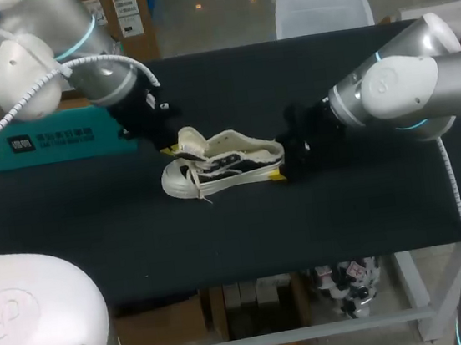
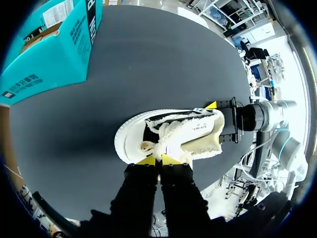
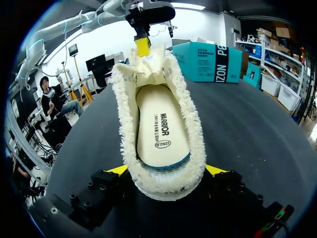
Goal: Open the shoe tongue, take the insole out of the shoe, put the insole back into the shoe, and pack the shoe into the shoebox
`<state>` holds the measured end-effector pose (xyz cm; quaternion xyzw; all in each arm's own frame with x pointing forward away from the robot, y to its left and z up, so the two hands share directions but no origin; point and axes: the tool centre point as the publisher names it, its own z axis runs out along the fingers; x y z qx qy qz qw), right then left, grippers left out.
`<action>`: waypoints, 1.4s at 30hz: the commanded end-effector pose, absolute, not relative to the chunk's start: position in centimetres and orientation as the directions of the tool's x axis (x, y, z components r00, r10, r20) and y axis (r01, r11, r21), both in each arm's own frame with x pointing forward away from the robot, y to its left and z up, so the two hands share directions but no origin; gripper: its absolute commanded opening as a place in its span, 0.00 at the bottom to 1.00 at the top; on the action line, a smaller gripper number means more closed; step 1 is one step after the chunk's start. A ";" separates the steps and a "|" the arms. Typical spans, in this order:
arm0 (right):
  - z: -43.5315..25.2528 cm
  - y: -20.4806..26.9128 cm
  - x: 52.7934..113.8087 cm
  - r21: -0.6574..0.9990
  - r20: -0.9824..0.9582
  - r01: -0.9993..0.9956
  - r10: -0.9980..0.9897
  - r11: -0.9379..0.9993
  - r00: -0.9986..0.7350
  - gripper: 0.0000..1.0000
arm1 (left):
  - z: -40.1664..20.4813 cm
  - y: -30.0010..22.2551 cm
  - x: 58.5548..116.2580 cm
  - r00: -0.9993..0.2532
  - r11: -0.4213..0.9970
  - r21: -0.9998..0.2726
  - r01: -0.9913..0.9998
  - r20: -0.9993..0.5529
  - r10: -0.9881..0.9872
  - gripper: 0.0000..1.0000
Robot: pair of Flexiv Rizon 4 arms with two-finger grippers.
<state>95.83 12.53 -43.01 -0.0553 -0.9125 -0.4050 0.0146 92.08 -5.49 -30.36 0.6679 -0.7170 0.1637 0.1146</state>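
You are on the first step, opening the tongue. Your left hand [image 2: 158, 159] has its tips pressed together, pinching the fleecy tongue [image 2: 173, 141] and holding it up and away from the opening. Your right hand [image 3: 167, 171] is spread wide around the heel of the shoe [image 1: 222, 169], and both tips appear to touch its sides, so it looks clamped there, bracing it. The shoe sits upright near the middle of the counter [image 1: 369, 206], toe toward your left arm.

With the tongue lifted, the insole [image 3: 161, 129] shows plainly, lying flat inside, not yet taken out. That is the next move as I judge it, and it calls for a free hand. Both are busy, so one must let go and reach into the opening for an edge of the insole while the other holds the shoe.

The fleece lining crowds the rim of the opening and may snag your fingers. The teal shoebox [image 1: 46, 140] stands well apart at the counter's left edge, and I cannot tell whether it is open.
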 end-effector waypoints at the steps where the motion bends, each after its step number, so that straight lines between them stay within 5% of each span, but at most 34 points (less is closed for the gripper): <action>1: -43.5 11.9 95.9 0.739 0.072 0.112 0.088 0.664 -0.994 0.00 | -30.0 -6.2 93.0 -0.152 0.136 -0.068 -0.988 0.477 -0.866 0.44; 2: -43.5 11.9 95.9 0.739 0.072 0.112 0.088 0.664 -0.994 0.00 | -29.7 -6.6 93.0 -0.183 0.171 -0.069 -0.983 0.477 -0.860 0.49; 4: -43.5 11.9 95.9 0.739 0.072 0.112 0.088 0.664 -0.994 0.00 | -29.0 -7.4 93.0 -0.221 0.205 -0.085 -0.975 0.464 -0.858 0.84; 7: -43.5 11.9 95.9 0.739 0.072 0.112 0.088 0.664 -0.994 0.00 | -28.1 -8.4 92.9 -0.281 0.263 -0.103 -0.959 0.441 -0.853 0.91; 11: -43.5 11.9 95.9 0.739 0.072 0.112 0.088 0.664 -0.994 0.00 | -26.8 -9.6 92.6 -0.379 0.361 -0.124 -0.924 0.414 -0.828 0.90; 16: -43.5 11.9 95.9 0.739 0.072 0.112 0.088 0.664 -0.994 0.00 | -25.3 -10.9 92.2 -0.474 0.450 -0.152 -0.880 0.349 -0.809 0.78; 20: -43.5 11.9 95.9 0.739 0.072 0.112 0.088 0.664 -0.994 0.00 | -24.6 -12.0 92.4 -0.546 0.520 -0.168 -0.837 0.321 -0.774 0.27; 21: -43.5 11.9 95.9 0.739 0.072 0.112 0.088 0.664 -0.994 0.00 | -24.6 -12.2 92.5 -0.560 0.536 -0.169 -0.827 0.316 -0.766 0.00; 34: -43.5 11.9 95.9 0.739 0.072 0.112 0.088 0.664 -0.994 0.00 | -24.6 -13.4 93.4 -0.905 0.916 -0.143 -0.374 0.270 -0.328 0.00; 42: -43.5 11.9 95.9 0.739 0.072 0.112 0.088 0.664 -0.994 0.00 | -24.5 -13.6 93.9 -0.915 0.938 -0.079 -0.337 0.260 -0.307 0.00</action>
